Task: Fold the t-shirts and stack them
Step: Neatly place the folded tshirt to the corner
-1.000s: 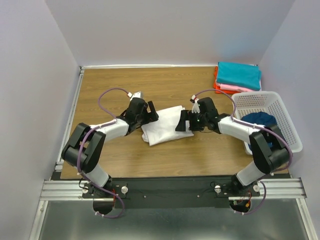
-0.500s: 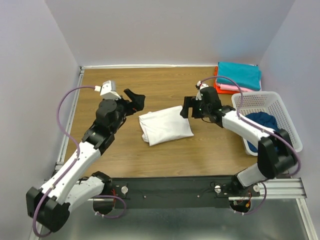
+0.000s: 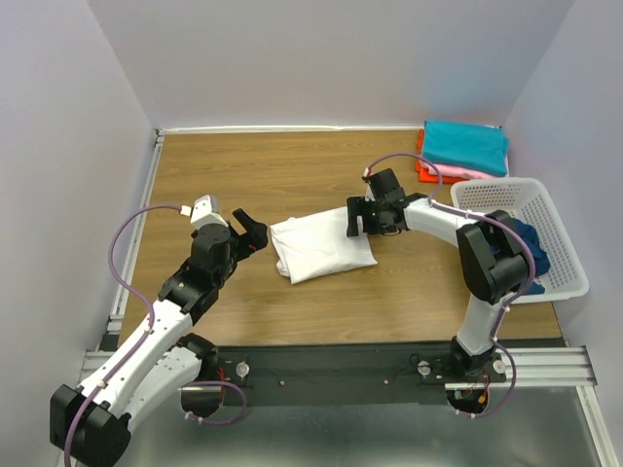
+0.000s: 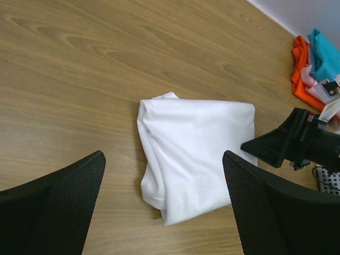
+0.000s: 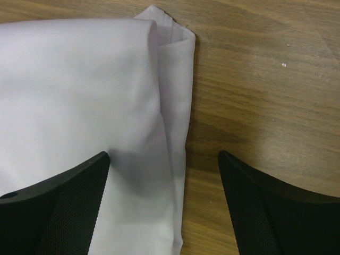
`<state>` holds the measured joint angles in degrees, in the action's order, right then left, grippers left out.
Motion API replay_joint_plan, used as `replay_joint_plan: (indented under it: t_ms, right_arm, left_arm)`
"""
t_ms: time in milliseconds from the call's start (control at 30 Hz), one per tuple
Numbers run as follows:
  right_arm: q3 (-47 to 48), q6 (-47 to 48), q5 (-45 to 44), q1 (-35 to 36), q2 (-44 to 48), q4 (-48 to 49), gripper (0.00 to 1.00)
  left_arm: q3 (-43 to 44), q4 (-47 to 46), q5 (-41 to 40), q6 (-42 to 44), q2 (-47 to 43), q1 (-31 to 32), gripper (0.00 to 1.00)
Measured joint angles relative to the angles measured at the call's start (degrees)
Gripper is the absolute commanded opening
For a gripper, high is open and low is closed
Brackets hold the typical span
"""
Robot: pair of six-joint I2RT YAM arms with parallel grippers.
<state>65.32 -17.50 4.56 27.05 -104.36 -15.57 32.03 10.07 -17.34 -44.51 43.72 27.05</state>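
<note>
Overhead and wrist views of a wooden table [image 3: 243,175] with two robot arms that I am driving remotely. The white t-shirt [image 3: 321,250] lies folded into a thick, slightly skewed rectangle in the middle of the tabletop. A second ago both grippers were down against its left and right sides. Since then the left arm has swung up and away towards the left edge and is still raised. The left gripper [image 3: 253,230] sits just beside the shirt's left side, its jaws spread wide and holding nothing. The right gripper [image 3: 354,222] backed off briefly and is now over the shirt's far right corner. Its jaws are wide apart too, one finger above the cloth and the other above bare wood, with nothing held. I cannot tell whether it touches the fabric.

In the far right corner a teal shirt [image 3: 465,144] lies on a pink shirt [image 3: 450,171] and an orange shirt [image 3: 424,167]. The white basket [image 3: 487,199] stands along the right edge with a dark blue shirt [image 3: 531,251] inside.

I judge the fold on the white shirt finished and released. It still has to go onto the stack, and the right gripper seems to be lining up for that pick, while the blue shirt waits
</note>
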Motion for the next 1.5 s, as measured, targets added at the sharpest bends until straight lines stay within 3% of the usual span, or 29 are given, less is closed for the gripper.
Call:
replay_joint_plan:
  t_ms: [100, 267, 333, 367, 600, 667, 867, 1133, 1500]
  right_arm:
    - [2.0, 0.6, 0.0, 0.0, -2.3, -0.8, 0.79]
    - [3.6, 1.0, -1.0, 0.3, -4.0, -1.0, 0.58]
    - [4.0, 1.2, -2.2, 1.1, -4.6, -1.1, 0.42]
    - [4.2, 1.2, -2.9, 1.5, -4.9, -1.1, 0.42]
    - [6.5, 1.6, -9.2, 6.7, -6.5, -1.7, 0.07]
    - [7.3, 1.9, -11.1, 7.5, -6.9, -2.2, 0.01]
    - [10.2, 4.1, -18.1, 8.4, -8.5, -4.2, 0.01]
    - [18.8, 11.8, -40.7, 8.0, -13.2, -7.5, 0.01]
    - [40.2, 23.7, -60.2, 3.1, -23.1, -8.3, 0.01]
  left_arm:
    - [-1.1, 0.5, -0.1, -0.4, 0.0, -0.1, 0.98]
    - [-1.9, 0.6, -0.3, -0.6, 0.6, -0.1, 0.98]
    - [-1.9, 0.6, -0.6, -0.6, 1.1, -0.1, 0.98]
    - [-1.9, 0.6, -0.7, -0.6, 1.2, -0.1, 0.98]
    - [-1.9, 0.8, -1.4, -0.6, 1.9, -0.4, 0.98]
    - [-1.9, 0.8, -1.6, -0.6, 1.9, -0.4, 0.98]
    - [-1.9, 1.6, -2.1, -0.7, 1.9, -0.5, 0.98]
    - [-1.9, 2.7, -2.9, -1.2, 0.7, -0.6, 0.98]
    - [-1.9, 3.0, -4.6, -1.9, 0.9, -0.9, 0.98]
